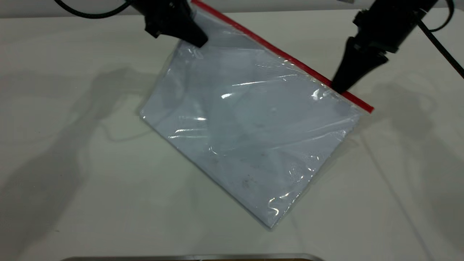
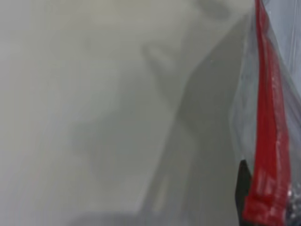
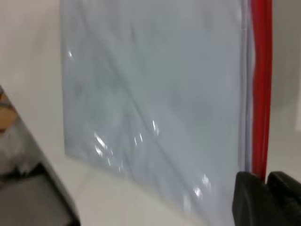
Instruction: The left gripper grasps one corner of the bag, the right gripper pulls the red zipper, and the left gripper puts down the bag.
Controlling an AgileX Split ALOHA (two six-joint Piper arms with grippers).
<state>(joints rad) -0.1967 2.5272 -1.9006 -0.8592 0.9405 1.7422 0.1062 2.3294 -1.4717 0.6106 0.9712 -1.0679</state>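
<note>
Near edge: low plain corner of the bag resting on the white tabletop, pouch sloping up and away from there, pale sheet and grey smudges inside. Mid ground, right: right pincer clenched on the red zipper just short of its lower end, tips astride the strip in the right wrist view; slider tab itself hidden between the tips, so not confirmable. Far, left: left pincer clenched on the bag close to the corner where the red strip runs out at the picture's top, holding that end raised; red strip hard against one tip in the left wrist view. Step in hand, as judged: zipper pull. For a clean pull: travel kept strictly along the strip's line, no sideways drift; left hold kept firm and still so the edge stays taut; pace slow, since slack film tends to bunch ahead of a slider; grip kept on the tab, not on film alone.
</note>
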